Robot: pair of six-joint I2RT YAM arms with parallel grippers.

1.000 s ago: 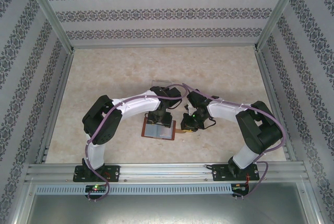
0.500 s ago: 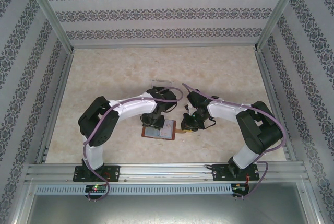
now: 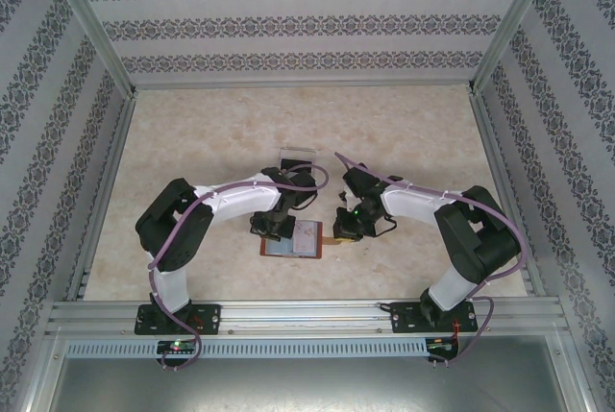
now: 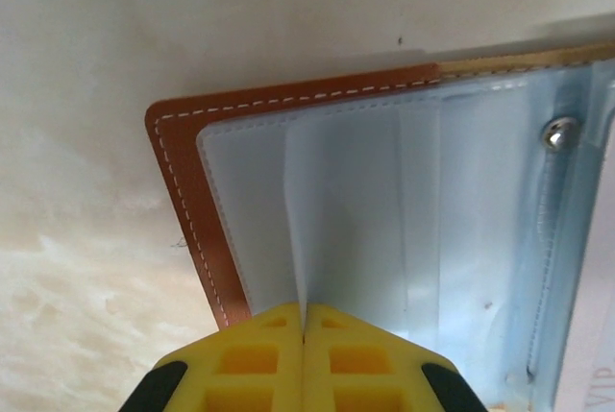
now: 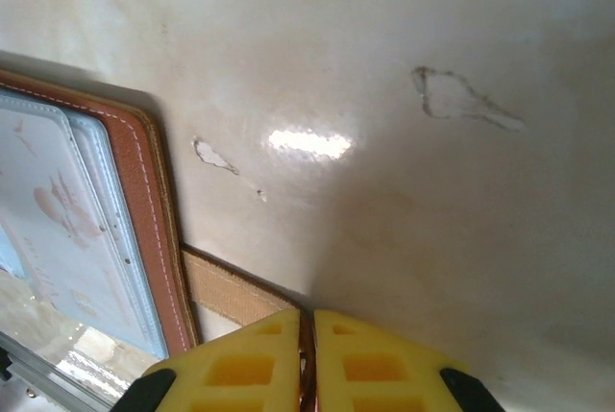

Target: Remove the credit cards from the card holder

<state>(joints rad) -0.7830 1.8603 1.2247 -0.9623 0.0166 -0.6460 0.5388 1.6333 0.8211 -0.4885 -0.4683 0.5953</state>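
Lying open and flat on the table [image 3: 192,143] just beyond the arm bases, the card holder [image 3: 306,239] turns its grey-blue pockets upward. Its long axis runs left to right and its strap tab [image 5: 231,292] points right. The left gripper [image 4: 304,340] sits over the holder's left half with its yellow fingers pressed fully together. A thin pale sheet runs into the seam between them, but whether that is a card or a pocket flap cannot be told. The right gripper [image 5: 307,340] is slightly open, with the tan strap tab between its fingers just off the holder's brown stitched border. One credit card [image 5: 58,201], pale with pinkish marks, lies in a pocket beside that border, cut off by the frame edge. In the left wrist view a snap stud [image 4: 559,132] sits by the spine, between the pockets. From above, the left arm's wrist hides the holder's far left corner. Farther back, apart from the holder, stands a clear box [image 3: 296,156].
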